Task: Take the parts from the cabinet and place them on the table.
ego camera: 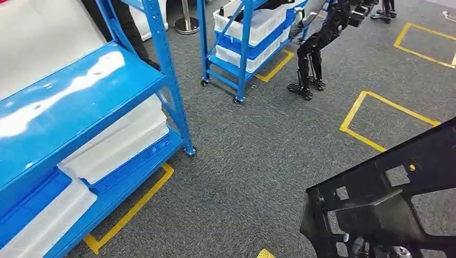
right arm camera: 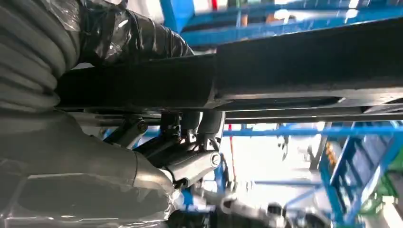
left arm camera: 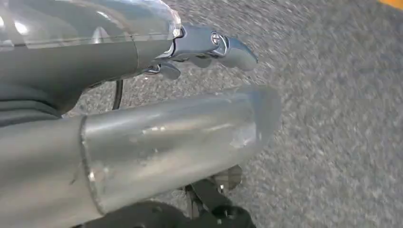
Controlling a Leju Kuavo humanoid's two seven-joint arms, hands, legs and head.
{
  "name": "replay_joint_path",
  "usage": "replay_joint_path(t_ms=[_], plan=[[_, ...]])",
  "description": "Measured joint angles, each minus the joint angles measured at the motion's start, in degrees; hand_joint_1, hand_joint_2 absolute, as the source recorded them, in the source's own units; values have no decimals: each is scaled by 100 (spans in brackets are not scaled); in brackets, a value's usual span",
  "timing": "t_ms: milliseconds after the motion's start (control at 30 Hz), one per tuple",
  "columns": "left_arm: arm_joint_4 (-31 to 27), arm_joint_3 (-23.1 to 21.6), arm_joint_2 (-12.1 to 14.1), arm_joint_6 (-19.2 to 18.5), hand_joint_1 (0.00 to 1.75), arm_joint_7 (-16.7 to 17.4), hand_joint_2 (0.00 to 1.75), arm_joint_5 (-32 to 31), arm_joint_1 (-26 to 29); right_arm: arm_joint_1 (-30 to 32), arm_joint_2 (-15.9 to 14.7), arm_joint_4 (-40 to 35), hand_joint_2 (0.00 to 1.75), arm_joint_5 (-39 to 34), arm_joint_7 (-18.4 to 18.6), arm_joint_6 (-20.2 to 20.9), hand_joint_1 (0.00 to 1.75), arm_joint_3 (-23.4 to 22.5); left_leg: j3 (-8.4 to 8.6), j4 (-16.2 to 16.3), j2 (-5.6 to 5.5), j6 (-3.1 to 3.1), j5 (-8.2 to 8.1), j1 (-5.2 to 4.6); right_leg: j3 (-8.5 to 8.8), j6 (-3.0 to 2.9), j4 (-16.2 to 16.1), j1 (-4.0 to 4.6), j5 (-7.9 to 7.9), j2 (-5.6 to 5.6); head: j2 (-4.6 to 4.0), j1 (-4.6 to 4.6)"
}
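A large black plastic frame part [ego camera: 387,199] with cut-out openings fills the lower right of the head view, lifted above the grey carpet. My right hand [right arm camera: 185,142] grips it from beneath, grey fingers [right arm camera: 190,124] wrapped against its long black bar [right arm camera: 285,71]; bits of that hand [ego camera: 376,250] peek out under the part. The blue cabinet [ego camera: 80,102] stands at my left. My left hand [left arm camera: 157,123] hangs over the carpet holding nothing, its fingers [left arm camera: 214,45] apart from the thumb.
White and blue bins [ego camera: 118,142] lie on the cabinet's lower shelves. A second blue rack [ego camera: 247,37] with white bins stands further back. Another black legged robot [ego camera: 317,48] stands beside it. Yellow tape outlines [ego camera: 387,121] mark the carpet.
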Motion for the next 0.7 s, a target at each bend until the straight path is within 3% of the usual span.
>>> replay_joint_path(t_ms=[33, 67, 100, 133, 267, 333, 367, 400, 433, 467, 500, 533, 567, 600, 633, 700], plan=[[0, 0, -4, -13, 0, 0, 0, 0, -10, 0, 0, 0, 175, 6, 0, -17, 175, -2, 21, 3, 68, -17, -22, 1, 291, 3, -490, -16, 249, -55, 0, 0], [0, 2, -13, -20, 0, 0, 0, 0, -17, -2, 0, -2, 175, 15, -2, -29, 175, -4, 57, 19, 128, -39, -50, 2, 624, -1, -1066, -20, 477, -181, 0, 0], [0, 5, -11, -28, 0, 0, 0, 0, -22, -3, 0, 0, 175, 18, -4, -37, 175, -4, 76, 38, 168, -75, -81, -10, 817, -17, -1459, 0, 451, -443, 0, 0], [-2, 13, -11, -28, 0, 0, 0, 0, -26, -4, 0, 0, 175, 35, -2, -42, 175, -2, 57, 70, 209, -120, -122, -55, 825, -68, -1462, 46, 455, -427, 0, -2], [-2, 39, -11, -39, 0, 0, 0, -4, -74, 22, 22, -4, 175, 102, -17, -57, 175, 0, 134, 56, 373, -221, -167, -35, 792, -226, -1479, 48, 470, -171, 0, -4], [-2, 48, -7, -41, 0, 0, 0, -7, -71, 24, 31, -4, 175, 140, -24, -72, 175, 22, -37, 469, -105, -251, -502, -2, 791, -292, -1500, 32, 491, -84, 0, -7], [0, 57, -7, -39, 0, 0, 0, -9, -65, 16, 35, -4, 175, 179, -26, -85, 175, 48, -252, 945, -228, -254, -751, 1, 782, -311, -1496, 34, 493, -25, 0, -7], [0, 79, 0, -33, 0, 0, 0, -18, -55, 20, 42, -4, 175, 234, -26, -125, 175, 68, -494, 1450, -286, -256, -958, -2, 778, -323, -1494, 50, 490, 44, 0, -4], [0, 92, 0, -31, 0, 0, 0, -20, -48, 25, 44, -2, 175, 260, -26, -149, 175, 70, -701, 1846, -305, -252, -1062, -3, 779, -330, -1490, 65, 489, 124, 0, -7], [0, 99, 0, -31, 0, 0, 0, -26, -37, 29, 44, 7, 175, 264, -26, -164, 175, 70, -793, 1970, -310, -237, -1004, -4, 787, -330, -1484, 76, 488, 209, 0, -7], [0, 99, 2, -31, 0, 0, 0, -28, -29, 32, 44, 13, 175, 267, -26, -164, 175, 70, -754, 1809, -314, -217, -811, -4, 801, -333, -1482, 81, 485, 290, 0, -7], [0, 101, 2, -31, 0, 0, 0, -35, -31, 35, 46, 15, 175, 271, -26, -164, 175, 70, -619, 1437, -338, -193, -531, -5, 817, -332, -1477, 86, 482, 377, 0, -6], [0, 103, 11, -24, 0, 0, 0, -52, -34, 36, 46, 15, 175, 275, -31, -162, 175, 70, -400, 876, -429, -160, -190, -5, 842, -326, -1477, 86, 477, 467, 0, -7], [0, 107, 22, -11, 0, 0, 0, -55, -29, 36, 46, 15, 175, 275, -37, -162, 175, 70, -240, 425, -655, -124, 30, -5, 855, -319, -1476, 84, 472, 532, 0, -4], [0, 127, 42, -11, 0, 0, 0, -68, -28, 26, 48, 22, 175, 275, -46, -162, 175, 74, -207, 306, -917, -108, -16, 7, 827, -291, -1448, 108, 464, 596, 0, -2], [2, 149, 42, 0, 0, 7, 0, -70, -51, 39, 59, 28, 175, 278, -48, -160, 175, 85, -149, 207, -832, -117, -57, -16, 751, -215, -1447, 54, 503, 730, 0, -4]])
